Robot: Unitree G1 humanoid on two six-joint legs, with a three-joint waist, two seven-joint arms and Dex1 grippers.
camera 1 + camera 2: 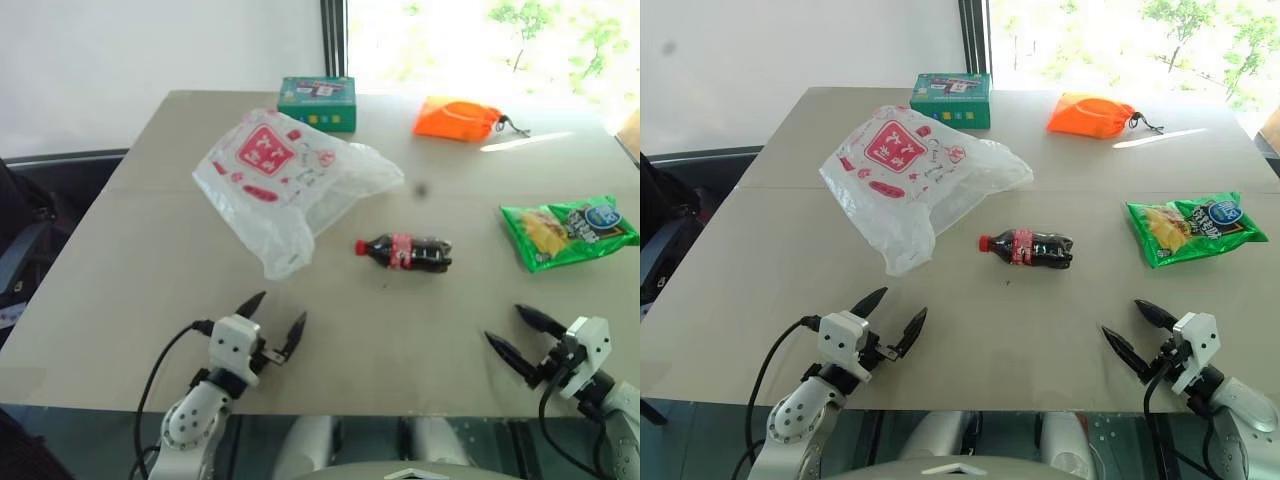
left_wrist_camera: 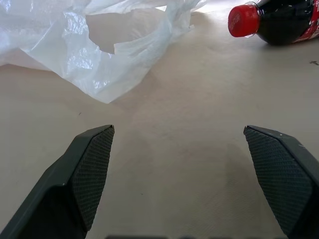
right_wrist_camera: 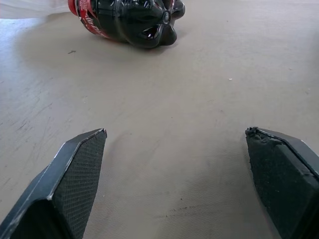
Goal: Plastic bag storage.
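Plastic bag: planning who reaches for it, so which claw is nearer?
Left. The left claw sits open just short of the plastic bag; the right claw is open far across the table.

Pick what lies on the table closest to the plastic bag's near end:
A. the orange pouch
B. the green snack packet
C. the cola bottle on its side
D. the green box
C. The cola bottle lies on its side just right of the plastic bag's near end, its red cap pointing toward the bag; the left wrist view shows both close together.
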